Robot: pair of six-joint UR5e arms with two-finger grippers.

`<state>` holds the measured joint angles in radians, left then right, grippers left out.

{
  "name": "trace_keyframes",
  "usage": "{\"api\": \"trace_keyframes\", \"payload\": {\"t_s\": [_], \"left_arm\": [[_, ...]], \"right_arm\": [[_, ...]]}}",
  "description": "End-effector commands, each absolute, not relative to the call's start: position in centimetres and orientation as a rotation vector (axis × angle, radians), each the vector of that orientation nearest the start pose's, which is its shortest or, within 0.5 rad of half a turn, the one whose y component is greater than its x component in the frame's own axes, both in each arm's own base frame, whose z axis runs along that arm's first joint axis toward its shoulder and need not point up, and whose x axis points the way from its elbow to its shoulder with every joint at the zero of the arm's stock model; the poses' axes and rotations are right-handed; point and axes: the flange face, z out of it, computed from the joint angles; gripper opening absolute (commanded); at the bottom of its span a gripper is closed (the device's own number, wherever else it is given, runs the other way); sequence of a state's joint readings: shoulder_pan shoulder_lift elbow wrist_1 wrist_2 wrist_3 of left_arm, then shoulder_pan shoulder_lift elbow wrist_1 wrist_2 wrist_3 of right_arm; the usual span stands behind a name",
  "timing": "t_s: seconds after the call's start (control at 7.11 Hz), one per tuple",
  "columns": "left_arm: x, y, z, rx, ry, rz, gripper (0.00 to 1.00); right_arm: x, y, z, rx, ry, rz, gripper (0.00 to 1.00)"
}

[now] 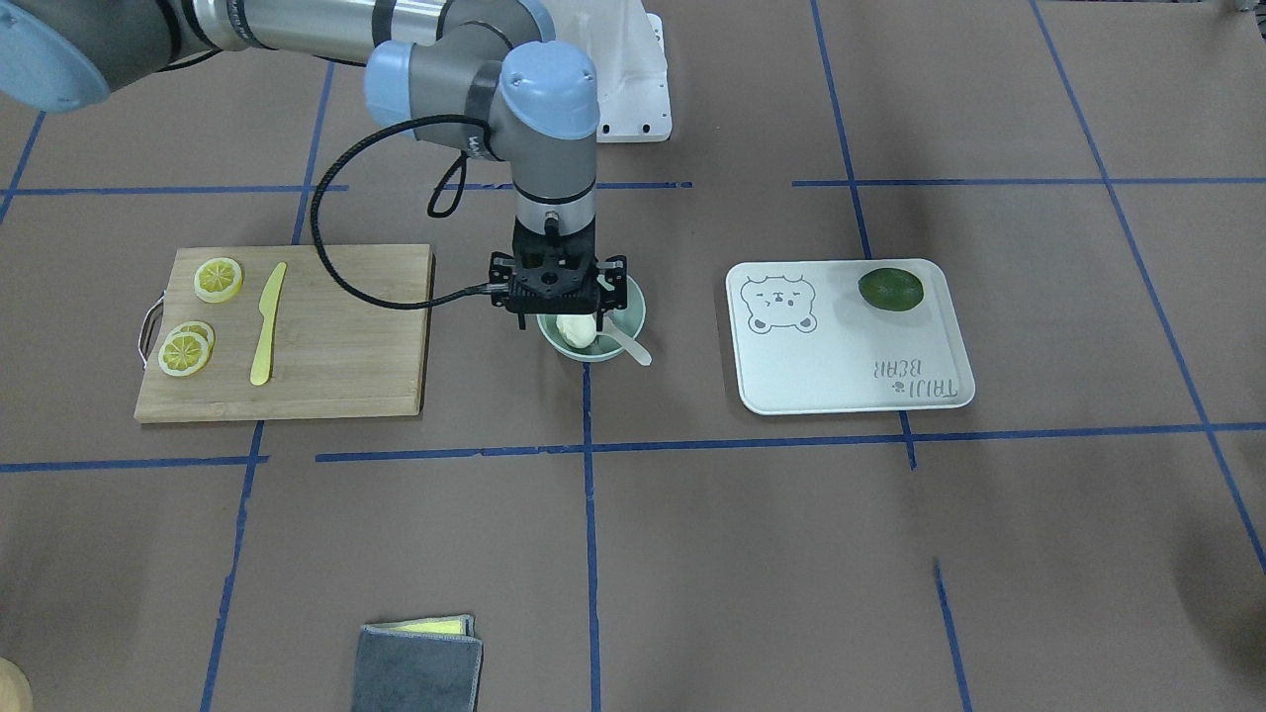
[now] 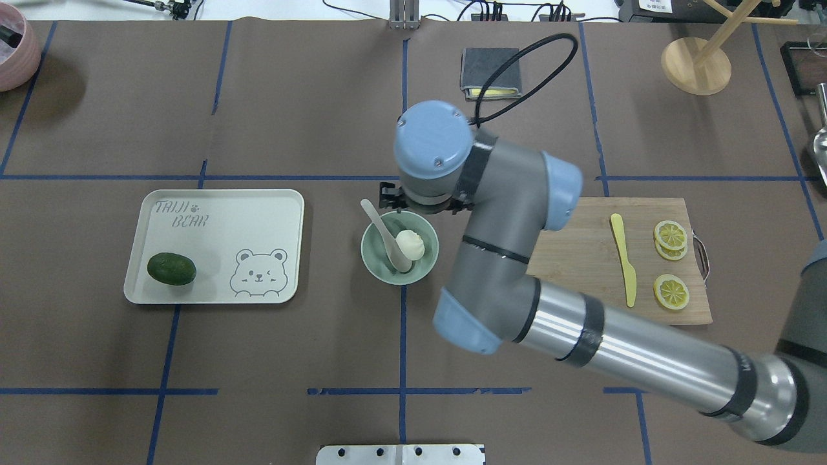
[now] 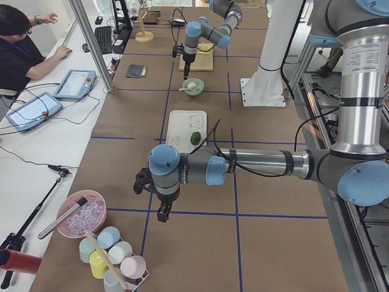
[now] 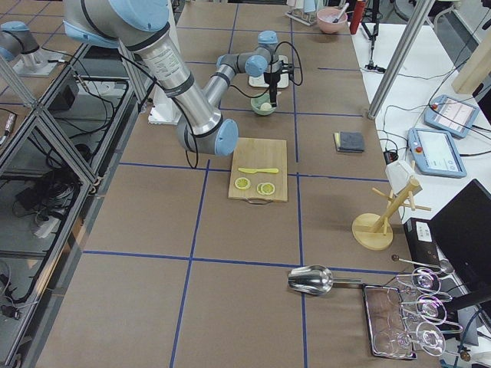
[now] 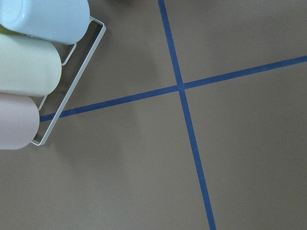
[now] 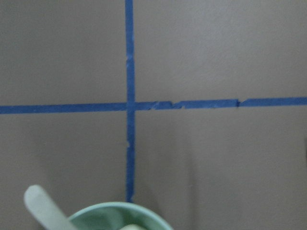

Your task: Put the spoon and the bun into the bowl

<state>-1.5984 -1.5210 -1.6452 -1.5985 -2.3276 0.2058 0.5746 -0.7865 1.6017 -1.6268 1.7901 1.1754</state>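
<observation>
The pale mint-green bowl [image 1: 634,297] stands at the table's middle and also shows in the overhead view [image 2: 371,258]. The white pleated bun [image 1: 577,331] lies inside it, and so does the off-white spoon [image 1: 630,347], its scoop in the bowl and its handle resting over the rim. From overhead the bun [image 2: 409,243] lies right of the spoon [image 2: 381,226]. My right gripper [image 1: 562,318] hangs straight down just above the bowl, jaws apart and empty. My left gripper [image 3: 163,214] hovers over bare table far from the bowl; it is empty, but I cannot tell whether it is open or closed.
A wooden cutting board [image 2: 581,258] with lemon slices [image 2: 670,292] and a yellow knife [image 2: 624,258] lies right of the bowl. A white bear tray [image 2: 213,219] holds a dark green fruit [image 2: 171,268]. A grey cloth [image 2: 490,71] lies beyond. A cup rack [image 5: 29,72] stands near the left gripper.
</observation>
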Motion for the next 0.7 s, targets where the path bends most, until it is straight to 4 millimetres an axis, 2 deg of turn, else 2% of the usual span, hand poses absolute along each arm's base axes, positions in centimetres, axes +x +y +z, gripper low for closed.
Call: {"api": "trace_keyframes", "payload": {"t_s": [0.0, 0.14, 0.28, 0.42, 0.56], "left_arm": [[-7.9, -46.8, 65.3, 0.121, 0.748, 0.184, 1.0], [-7.8, -46.8, 65.3, 0.12, 0.747, 0.186, 1.0], [-7.9, -46.7, 65.5, 0.112, 0.746, 0.179, 1.0], [-7.9, -46.6, 65.6, 0.106, 0.748, 0.171, 1.0], [-7.7, -46.7, 65.2, 0.103, 0.769, 0.151, 1.0]], "right_arm": [[-40.4, -53.2, 22.9, 0.171, -0.804, -0.02, 1.0], [-34.6, -54.9, 26.6, 0.202, -0.787, -0.11, 1.0], [-28.7, -56.3, 31.9, 0.208, -0.759, -0.202, 1.0], [-21.3, -57.1, 38.0, 0.196, -0.743, -0.258, 1.0], [-13.8, -56.6, 44.4, 0.204, -0.691, -0.331, 1.0]]}}
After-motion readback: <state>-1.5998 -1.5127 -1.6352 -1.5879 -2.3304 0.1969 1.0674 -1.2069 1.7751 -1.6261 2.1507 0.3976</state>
